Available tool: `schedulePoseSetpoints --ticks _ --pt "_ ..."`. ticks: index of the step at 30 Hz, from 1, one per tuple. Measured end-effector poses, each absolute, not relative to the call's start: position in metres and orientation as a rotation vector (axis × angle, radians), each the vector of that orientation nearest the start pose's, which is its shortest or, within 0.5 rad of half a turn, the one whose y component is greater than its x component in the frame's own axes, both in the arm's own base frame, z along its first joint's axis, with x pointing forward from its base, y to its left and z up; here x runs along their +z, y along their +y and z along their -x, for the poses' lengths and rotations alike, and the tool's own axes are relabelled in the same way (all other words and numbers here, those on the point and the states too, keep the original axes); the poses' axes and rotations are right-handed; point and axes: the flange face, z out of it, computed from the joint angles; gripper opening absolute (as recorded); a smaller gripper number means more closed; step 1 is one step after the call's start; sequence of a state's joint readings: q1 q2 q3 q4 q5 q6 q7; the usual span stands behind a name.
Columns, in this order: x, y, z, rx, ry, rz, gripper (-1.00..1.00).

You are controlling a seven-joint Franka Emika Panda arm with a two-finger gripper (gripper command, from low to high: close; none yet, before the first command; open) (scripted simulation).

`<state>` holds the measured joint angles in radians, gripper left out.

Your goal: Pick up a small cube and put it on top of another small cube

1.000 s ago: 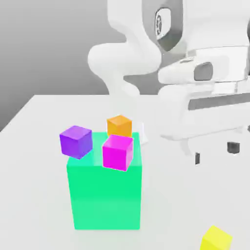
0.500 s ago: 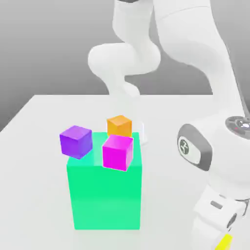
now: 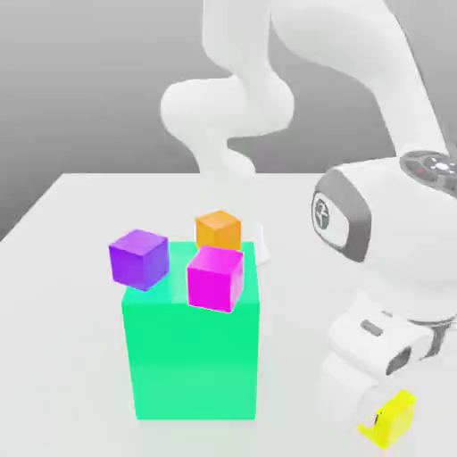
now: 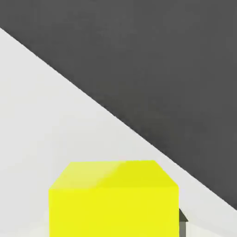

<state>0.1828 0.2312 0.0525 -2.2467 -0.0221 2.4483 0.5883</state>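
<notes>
Yellow cube (image 3: 391,419): directly at the gripper (image 3: 379,421), large in the hand view (image 4: 114,198), ready for lifting; whether the fingers clasp it, cannot tell. Arm: folded low, wrist bent toward the table (image 3: 80,232). Beyond the hand: green block (image 3: 192,357) carrying magenta cube (image 3: 215,278), purple cube (image 3: 139,259) and orange cube (image 3: 219,230), likely stacking targets.

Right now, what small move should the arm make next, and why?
Probably lift straight up. The gripper sits at the yellow cube, near the table's edge, and the cubes to stack on stand higher, by the green block.
</notes>
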Motion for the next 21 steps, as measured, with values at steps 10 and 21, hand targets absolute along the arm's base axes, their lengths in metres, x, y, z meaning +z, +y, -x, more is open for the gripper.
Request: schedulePoseSetpoints --ticks 10,21 --pt "0.397 -0.048 -0.484 0.103 1.589 2.676 -1.00" --pt "0.433 -0.113 -0.385 0.010 2.229 2.202 -1.00"
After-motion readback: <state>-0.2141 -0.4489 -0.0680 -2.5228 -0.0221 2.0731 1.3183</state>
